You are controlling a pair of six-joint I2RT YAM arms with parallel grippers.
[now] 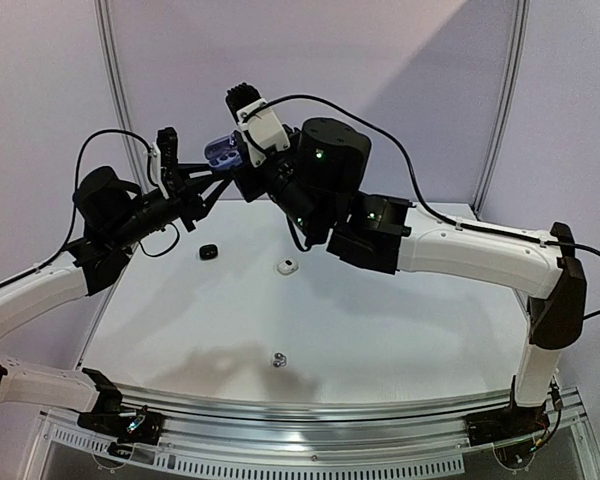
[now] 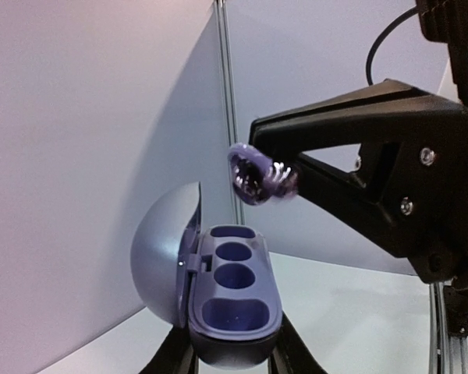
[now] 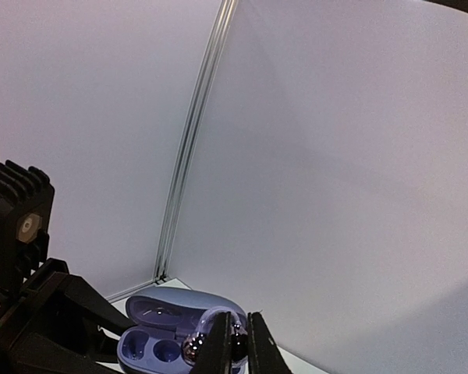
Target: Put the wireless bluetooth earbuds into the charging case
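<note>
My left gripper (image 2: 232, 360) is shut on the blue charging case (image 2: 234, 312) and holds it high above the table. The case's lid (image 2: 168, 257) stands open at the left, and the wells that show are empty. Just above the case hangs a glossy purplish earbud (image 2: 261, 178), with my right gripper (image 3: 235, 352) shut on it. In the right wrist view the earbud (image 3: 193, 351) sits over the case (image 3: 152, 339). From above, the case (image 1: 220, 152) and the right gripper (image 1: 246, 152) meet at the back left. More earbuds lie on the table: black (image 1: 209, 251), white (image 1: 286, 266) and silvery (image 1: 278, 358).
Pale walls with a metal corner post (image 1: 115, 90) close in the back of the white table (image 1: 400, 330). The right arm (image 1: 480, 250) reaches across from the right. A metal rail (image 1: 310, 420) runs along the near edge.
</note>
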